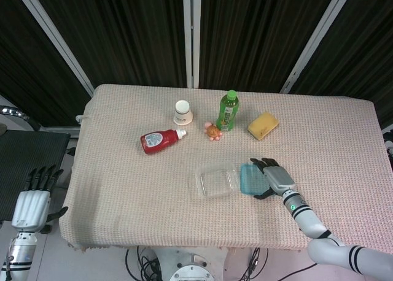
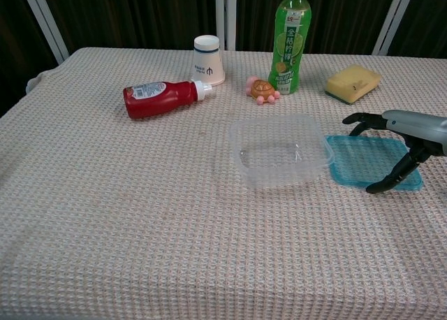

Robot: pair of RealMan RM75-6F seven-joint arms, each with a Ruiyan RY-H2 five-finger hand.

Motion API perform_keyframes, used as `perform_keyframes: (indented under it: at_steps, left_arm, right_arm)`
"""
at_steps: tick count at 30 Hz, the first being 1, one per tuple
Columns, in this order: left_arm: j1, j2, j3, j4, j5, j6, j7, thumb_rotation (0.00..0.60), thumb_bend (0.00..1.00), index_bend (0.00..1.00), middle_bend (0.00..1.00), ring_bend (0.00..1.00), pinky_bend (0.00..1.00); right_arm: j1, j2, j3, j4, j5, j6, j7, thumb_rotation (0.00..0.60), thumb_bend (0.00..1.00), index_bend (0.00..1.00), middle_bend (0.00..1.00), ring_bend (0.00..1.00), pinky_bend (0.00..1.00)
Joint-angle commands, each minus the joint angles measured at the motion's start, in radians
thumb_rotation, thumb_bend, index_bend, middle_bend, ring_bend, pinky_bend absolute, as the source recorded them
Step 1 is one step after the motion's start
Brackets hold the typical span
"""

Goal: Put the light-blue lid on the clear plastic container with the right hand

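right hand (image 2: 401, 142), fingers apart, hovers over the flat lid (image 2: 363, 163); a shallow grasp could slide it into the container (image 2: 279, 151).

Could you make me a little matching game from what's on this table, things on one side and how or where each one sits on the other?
Things:
1. ketchup bottle
2. green bottle
3. lid
4. sponge

States:
A. stands upright
B. lies flat beside the container, under the right robot hand
C. lies on its side
D. sits at the far right, behind the lid

Pairs: 1-C, 2-A, 3-B, 4-D
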Motion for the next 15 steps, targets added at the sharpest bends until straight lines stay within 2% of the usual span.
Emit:
perform_keyframes:
  at_steps: [1,9,15]
  left_arm:
    - [0.0,0.0,0.0,0.001,-0.002,-0.002,-0.001,0.6,0.06,0.12,0.05,0.0,0.0]
    - [-0.002,0.0,0.001,-0.001,0.0,-0.003,0.002,0.6,0.06,0.12,0.05,0.0,0.0]
    - [-0.002,0.005,-0.003,-0.014,0.005,0.004,0.016,0.6,0.06,0.12,0.05,0.0,0.0]
  right_arm:
    - [-0.004,-0.005,-0.001,0.004,0.002,0.017,-0.011,0.6,0.02,0.0,0.29,0.0,0.0]
    - [-0.018,0.056,-0.002,-0.053,-0.014,0.048,-0.01,0.6,0.04,0.0,0.33,0.0,0.0]
    - [-0.005,0.203,0.018,-0.169,-0.103,0.017,0.077,0.6,0.04,0.0,0.32,0.0,0.0]
